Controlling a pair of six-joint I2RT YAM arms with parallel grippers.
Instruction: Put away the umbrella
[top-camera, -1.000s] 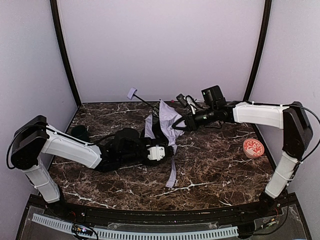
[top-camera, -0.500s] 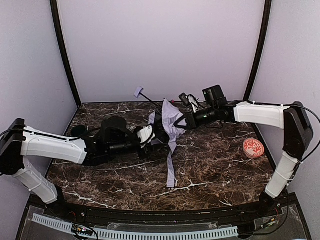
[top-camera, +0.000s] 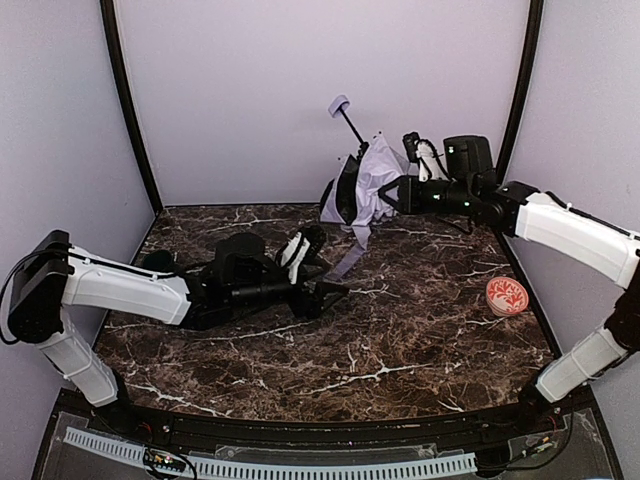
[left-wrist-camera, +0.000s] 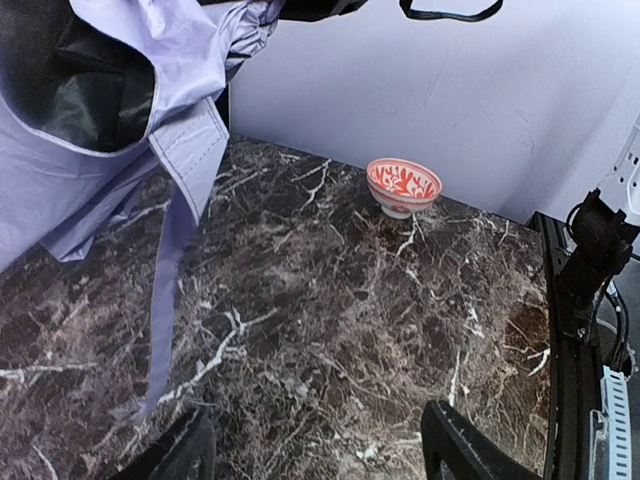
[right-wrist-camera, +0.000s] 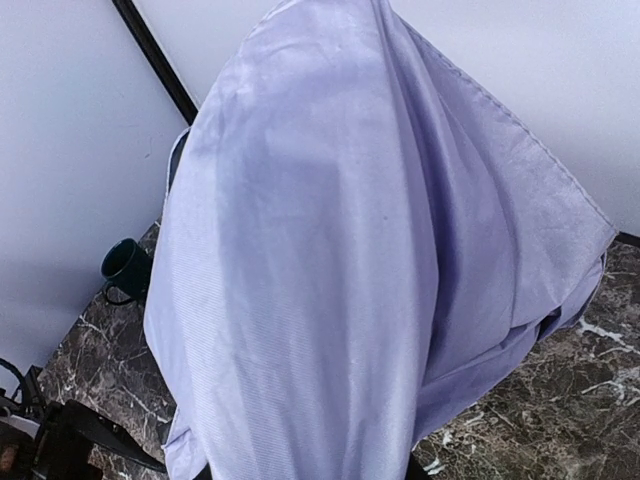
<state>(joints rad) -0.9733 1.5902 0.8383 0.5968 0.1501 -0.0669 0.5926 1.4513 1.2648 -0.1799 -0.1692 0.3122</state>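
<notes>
The pale lavender folding umbrella hangs clamped in the right gripper, shaft slanting up-left, beyond the wide-open, empty left gripper.

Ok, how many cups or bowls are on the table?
2: a red-and-white patterned bowl near the table's right edge, and a dark green mug by its left edge. The umbrella may hide others.

The left arm lies low and stretched toward the middle, its forearm nearly level and its wrist rolled onto its side. The left gripper has its jaws spread wide with nothing between them. The right arm reaches up and inward from its side — elbow lifted, forearm level — and the right gripper is clamped on the umbrella, holding it aloft.
</notes>
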